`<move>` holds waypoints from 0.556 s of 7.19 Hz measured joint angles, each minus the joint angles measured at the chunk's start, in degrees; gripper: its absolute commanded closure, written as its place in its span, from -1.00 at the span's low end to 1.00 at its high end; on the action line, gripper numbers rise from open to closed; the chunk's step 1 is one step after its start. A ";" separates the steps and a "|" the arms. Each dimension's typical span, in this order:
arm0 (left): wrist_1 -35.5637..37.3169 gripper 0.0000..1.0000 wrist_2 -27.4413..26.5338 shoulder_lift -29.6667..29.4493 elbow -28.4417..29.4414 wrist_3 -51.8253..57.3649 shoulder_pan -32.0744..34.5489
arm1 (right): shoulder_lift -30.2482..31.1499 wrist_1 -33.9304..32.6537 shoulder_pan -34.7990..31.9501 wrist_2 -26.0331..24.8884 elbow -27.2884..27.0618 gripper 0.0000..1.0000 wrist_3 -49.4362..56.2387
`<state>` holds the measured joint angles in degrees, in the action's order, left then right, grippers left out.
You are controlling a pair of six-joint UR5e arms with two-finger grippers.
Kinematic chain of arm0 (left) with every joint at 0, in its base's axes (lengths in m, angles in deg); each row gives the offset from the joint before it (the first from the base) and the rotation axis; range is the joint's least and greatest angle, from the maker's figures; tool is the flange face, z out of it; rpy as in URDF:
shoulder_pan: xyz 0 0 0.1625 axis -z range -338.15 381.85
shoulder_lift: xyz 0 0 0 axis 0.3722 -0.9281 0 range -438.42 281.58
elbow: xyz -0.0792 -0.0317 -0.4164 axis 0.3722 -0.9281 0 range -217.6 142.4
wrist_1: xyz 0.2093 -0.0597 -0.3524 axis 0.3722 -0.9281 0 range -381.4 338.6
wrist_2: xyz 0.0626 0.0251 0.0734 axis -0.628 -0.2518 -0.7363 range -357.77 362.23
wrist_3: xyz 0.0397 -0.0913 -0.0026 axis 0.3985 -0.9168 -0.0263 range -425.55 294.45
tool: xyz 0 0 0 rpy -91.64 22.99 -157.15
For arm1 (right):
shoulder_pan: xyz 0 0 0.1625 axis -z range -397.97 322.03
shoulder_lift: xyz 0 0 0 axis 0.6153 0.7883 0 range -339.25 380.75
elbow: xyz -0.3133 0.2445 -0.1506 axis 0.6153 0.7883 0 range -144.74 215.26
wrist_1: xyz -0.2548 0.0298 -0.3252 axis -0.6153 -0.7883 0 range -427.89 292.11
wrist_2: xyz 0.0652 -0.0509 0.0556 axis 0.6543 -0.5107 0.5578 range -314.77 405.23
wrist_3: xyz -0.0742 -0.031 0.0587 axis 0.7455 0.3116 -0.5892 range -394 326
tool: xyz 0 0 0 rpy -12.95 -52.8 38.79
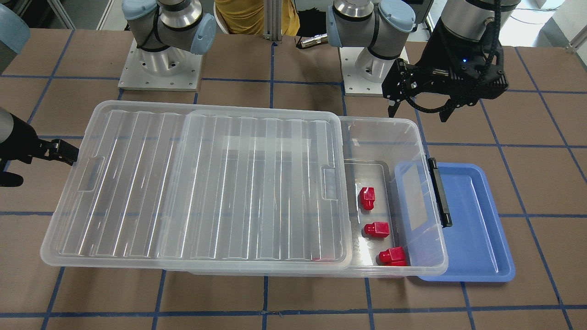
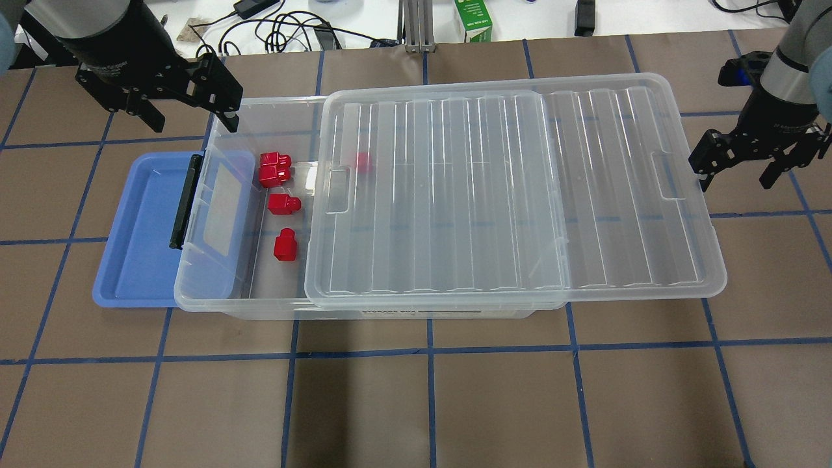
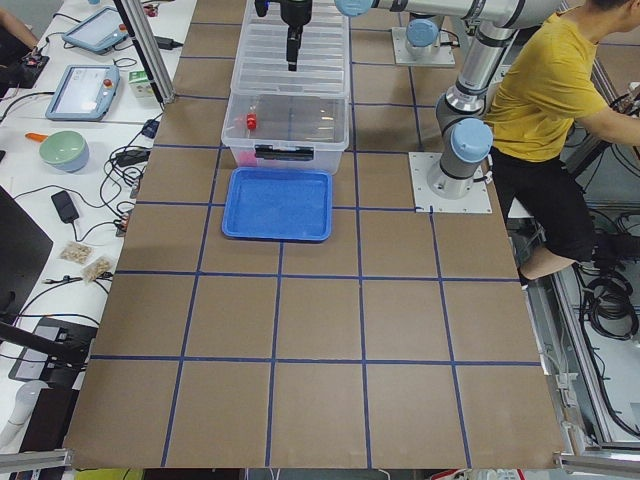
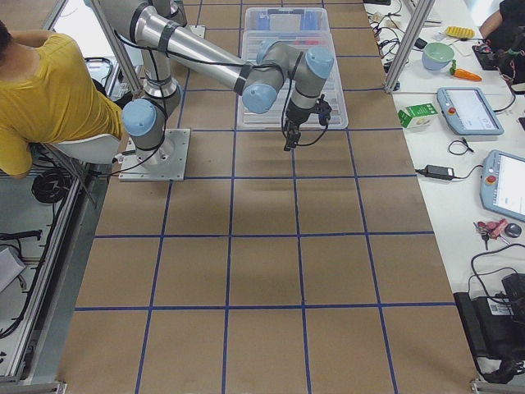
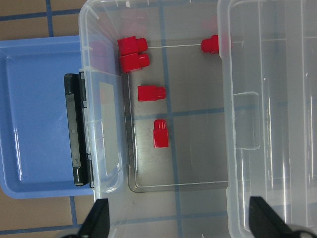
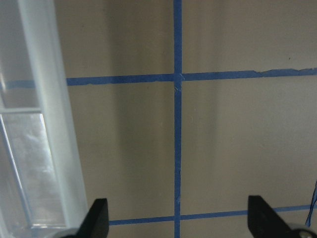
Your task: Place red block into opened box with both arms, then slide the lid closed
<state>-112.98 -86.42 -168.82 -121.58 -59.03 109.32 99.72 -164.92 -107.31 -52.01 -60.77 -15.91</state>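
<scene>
Left arm point(image 1: 367, 27): silver metal tubes, pale blue caps point(image 1: 394, 18) on joints. Right arm point(image 4: 197, 51): same silver and pale blue build.

Base plates point(image 1: 133, 80): square, bare metal, small screws along edges.

Left tool point(image 1: 418, 114): black, boxy housing, two angled fingers point(image 1: 393, 107), tiny blue light point(image 1: 464, 59) on housing. Black cable point(image 1: 496, 27) along wrist. Ribbed black loop point(image 1: 429, 109) under housing.

Right tool point(image 2: 734, 182): black, same two-finger form. Grey collar point(image 2: 790, 78) above it, blue patch point(image 2: 741, 75) at back.

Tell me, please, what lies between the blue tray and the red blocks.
The box's clear end wall with its black latch bar, shown best in the overhead view.
</scene>
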 measured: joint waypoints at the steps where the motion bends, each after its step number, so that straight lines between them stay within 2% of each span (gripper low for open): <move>1: 0.05 -1.00 0.02 0.07 0.08 -0.03 -0.17 | -0.08 -0.03 -0.10 0.16 0.03 -1.00 -0.43; 4: -0.09 -1.00 -0.21 0.05 0.67 -0.31 -0.31 | -0.01 0.37 -0.80 1.25 -0.02 -1.00 -3.88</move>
<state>-113.07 -86.63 -168.77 -120.91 -59.35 109.01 99.71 -164.55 -108.11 -50.76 -60.79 -19.79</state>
